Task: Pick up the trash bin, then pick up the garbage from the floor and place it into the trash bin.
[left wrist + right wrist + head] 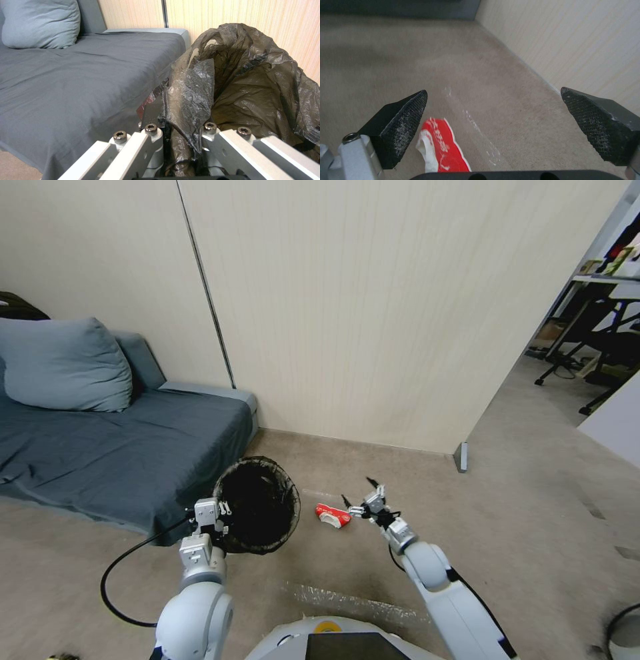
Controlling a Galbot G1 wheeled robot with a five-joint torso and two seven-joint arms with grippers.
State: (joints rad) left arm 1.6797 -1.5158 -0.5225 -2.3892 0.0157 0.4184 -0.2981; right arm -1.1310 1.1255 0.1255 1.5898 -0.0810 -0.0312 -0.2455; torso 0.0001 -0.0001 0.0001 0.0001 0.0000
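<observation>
head view high, looking down, wrist views close

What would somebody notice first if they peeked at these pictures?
Probably the round trash bin lined with a crinkled black bag, gripped at its rim by the robot's left hand beside the dark grey sofa. Next, the bright red-and-white snack packet lying on the beige floor, with the right hand open just beside it.
</observation>
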